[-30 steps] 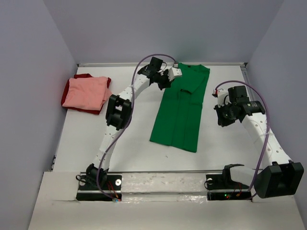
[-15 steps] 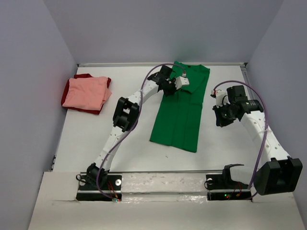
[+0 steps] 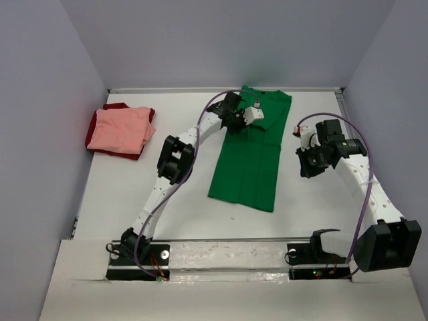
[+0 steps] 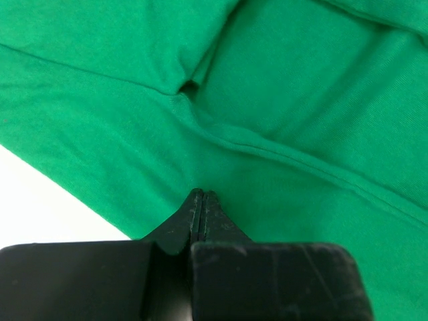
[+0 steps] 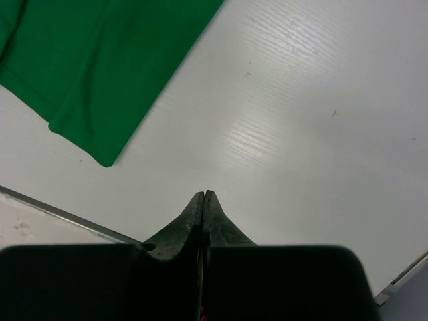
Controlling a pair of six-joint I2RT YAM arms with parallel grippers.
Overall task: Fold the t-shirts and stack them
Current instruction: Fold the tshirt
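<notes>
Three t-shirts are laid on the tabletop: the green t-shirt is spread lengthwise at centre, and the salmon pink t-shirt is folded atop the dark red t-shirt at far left. Only in the wrist views are fingers seen pressed together: the left hand over green folds, the right hand over bare tabletop.

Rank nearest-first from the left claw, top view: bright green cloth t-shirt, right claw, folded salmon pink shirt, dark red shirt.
1. Bright green cloth t-shirt, beneath it.
2. Right claw, rightward.
3. Folded salmon pink shirt, dark red shirt, stacked left: too close to call.
</notes>
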